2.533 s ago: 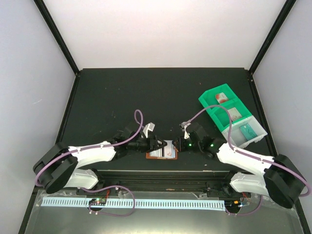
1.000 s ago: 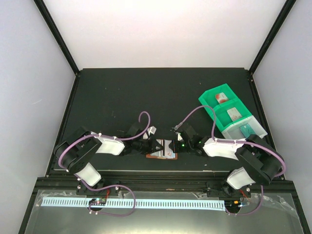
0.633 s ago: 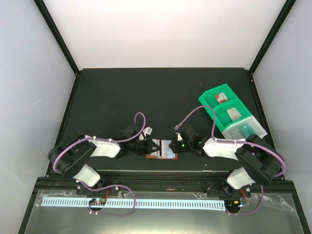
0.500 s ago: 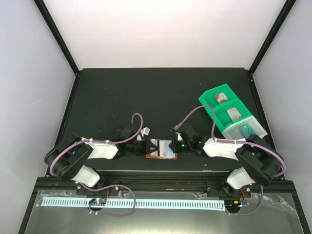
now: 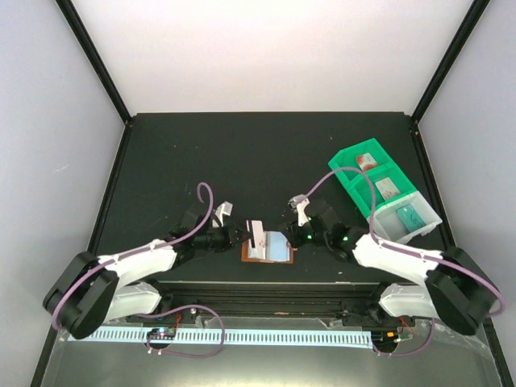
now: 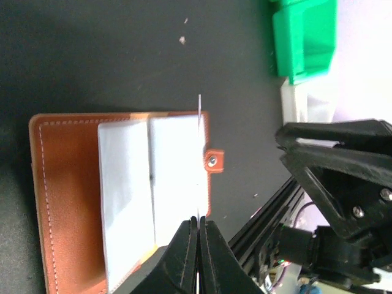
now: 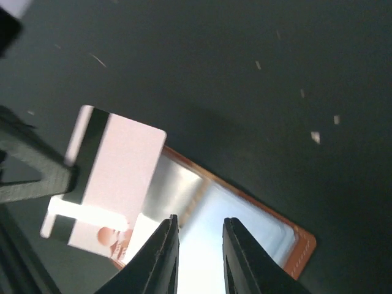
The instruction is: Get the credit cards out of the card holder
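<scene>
The card holder lies open near the table's front edge, brown leather with shiny pale blue pockets; it also shows in the left wrist view and the right wrist view. My left gripper is shut on a white credit card and holds it on edge above the holder's left part. In the left wrist view the card shows edge-on. In the right wrist view the card has a black stripe and a red mark. My right gripper is open and empty over the holder's right pocket.
A green compartmented tray with small items in its sections stands at the right, and shows in the left wrist view. The table's front rail runs just below the holder. Dark tabletop stretches behind both arms.
My left gripper has drawn the white card up and left, out of the holder. The right gripper has stayed at the holder's right side while its arm shifted.
</scene>
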Action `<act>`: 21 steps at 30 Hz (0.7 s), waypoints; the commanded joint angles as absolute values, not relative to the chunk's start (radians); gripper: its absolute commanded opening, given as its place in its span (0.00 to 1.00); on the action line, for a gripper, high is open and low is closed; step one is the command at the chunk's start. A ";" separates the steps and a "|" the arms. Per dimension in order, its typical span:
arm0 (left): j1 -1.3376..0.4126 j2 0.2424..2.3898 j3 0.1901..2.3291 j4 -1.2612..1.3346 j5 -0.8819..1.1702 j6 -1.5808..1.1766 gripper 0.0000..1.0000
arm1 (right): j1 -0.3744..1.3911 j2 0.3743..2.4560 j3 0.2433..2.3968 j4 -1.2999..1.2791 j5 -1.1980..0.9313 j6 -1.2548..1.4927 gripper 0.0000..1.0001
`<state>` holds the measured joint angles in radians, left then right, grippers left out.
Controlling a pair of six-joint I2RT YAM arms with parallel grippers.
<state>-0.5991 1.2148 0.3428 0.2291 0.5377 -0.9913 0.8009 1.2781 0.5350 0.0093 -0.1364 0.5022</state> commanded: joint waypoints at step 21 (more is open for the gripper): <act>-0.492 0.710 0.328 0.006 0.578 -1.451 0.02 | 1.093 1.065 0.421 0.431 0.063 -0.617 0.32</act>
<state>-0.5030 0.7380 0.3111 0.0677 0.5488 -1.3499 1.0618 1.0534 0.3897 0.3798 -0.0128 -0.4114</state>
